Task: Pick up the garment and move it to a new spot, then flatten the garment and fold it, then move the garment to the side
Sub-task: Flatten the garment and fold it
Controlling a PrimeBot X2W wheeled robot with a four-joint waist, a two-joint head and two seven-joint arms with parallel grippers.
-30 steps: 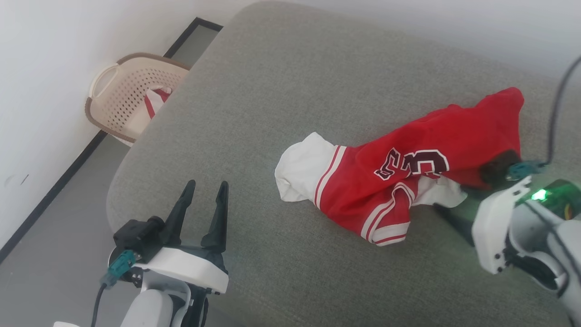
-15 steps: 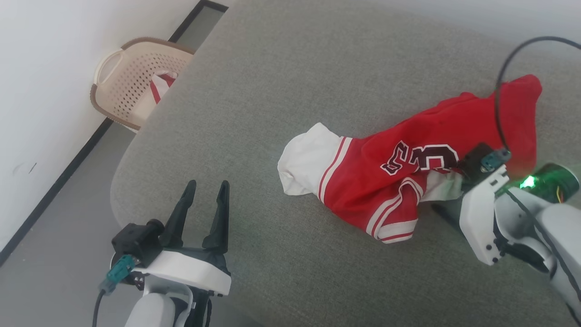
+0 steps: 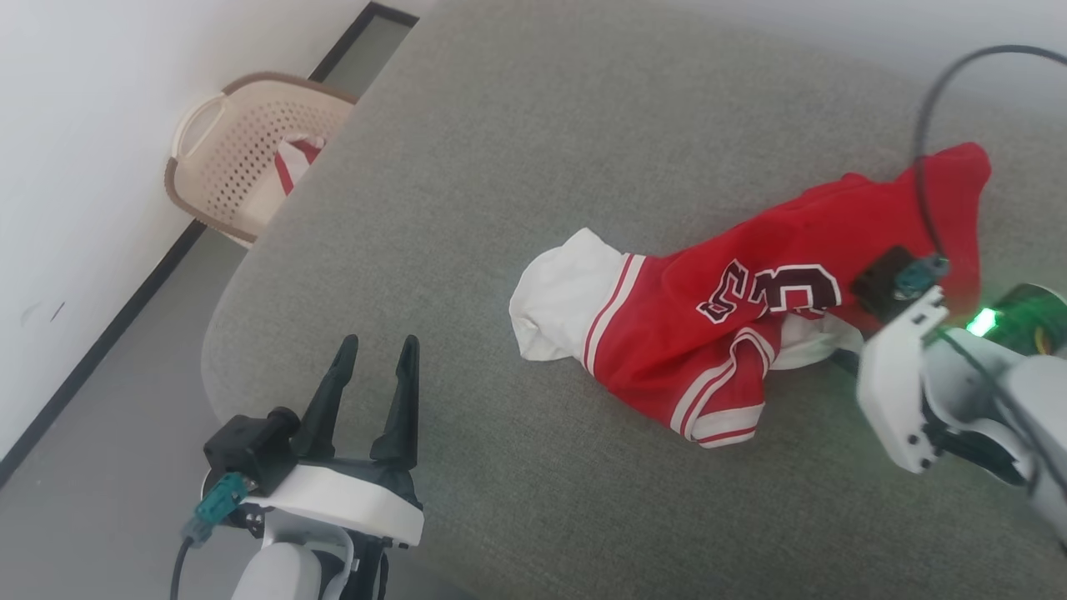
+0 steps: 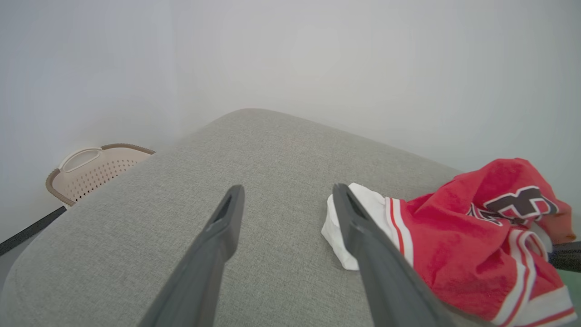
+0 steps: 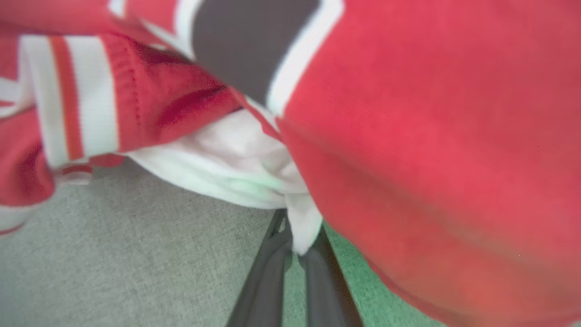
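Observation:
The garment [image 3: 733,333] lies crumpled on the grey cushioned surface [image 3: 517,167], a red jersey with white sleeves, striped trim and a dark number. My right gripper [image 3: 844,357] reaches in under its right side. In the right wrist view the right gripper [image 5: 299,240] is shut on a fold of white fabric of the garment [image 5: 431,159]. My left gripper [image 3: 380,342] stands open at the lower left, well apart from the garment. Seen from the left wrist, the left gripper [image 4: 288,188] holds nothing, and the garment [image 4: 454,254] lies just to its right.
A beige perforated basket [image 3: 225,167] stands on the floor against the white wall at the left, with a small red-and-white striped cloth [image 3: 292,162] in it. The cushion's rounded edge drops to grey floor [image 3: 108,400] at the lower left. A black cable [image 3: 925,125] loops above my right wrist.
My right gripper has shut on the white fabric at the garment's right side, after pushing in a little. The left arm has stayed put. The camera shifted slightly.

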